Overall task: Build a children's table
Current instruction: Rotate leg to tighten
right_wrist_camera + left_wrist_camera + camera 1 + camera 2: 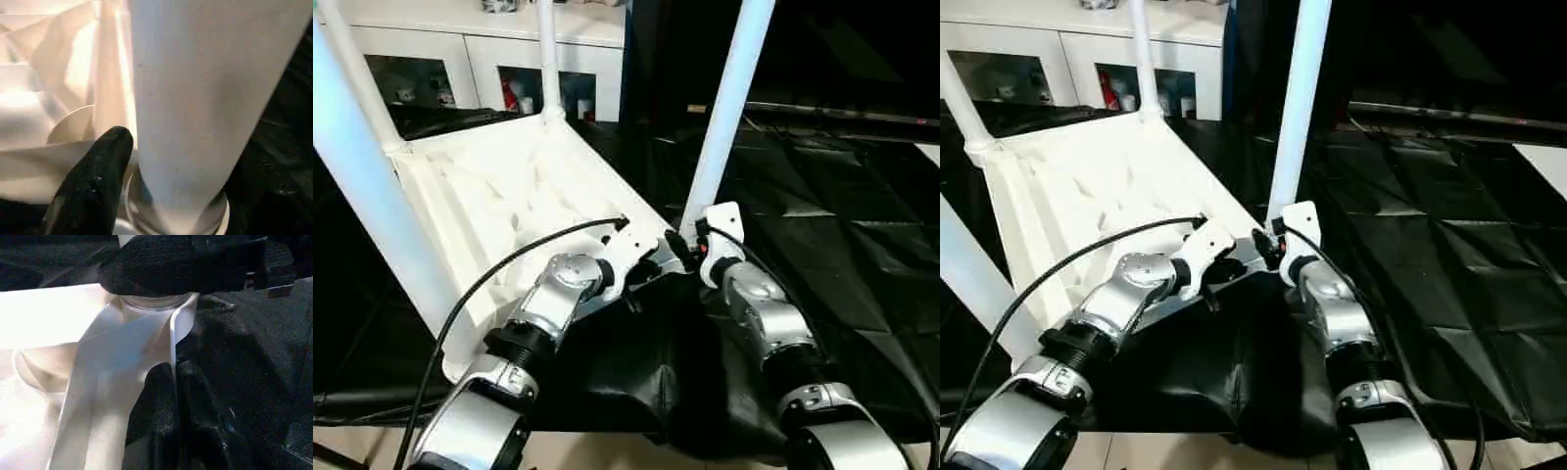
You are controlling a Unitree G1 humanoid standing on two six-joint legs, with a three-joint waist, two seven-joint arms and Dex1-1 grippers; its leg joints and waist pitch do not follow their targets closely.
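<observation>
Four legs already stand in the upturned tabletop, which lies ribbed side up on black sheeting in front of a white cabinet. As moulded plastic the tabletop looks light and stiff, though its thin rim would likely flex and its smooth skin slip; the thick corner sockets seem the safest hold. The nearest right leg, a long tapered tube, would probably lever hard on its socket if gripped high, so low near the base is best. The right gripper sits at that base, one finger touching the tube; whether it clamps the leg I cannot tell. The left gripper has its fingers together, pinching the tabletop's rim beside that corner
</observation>
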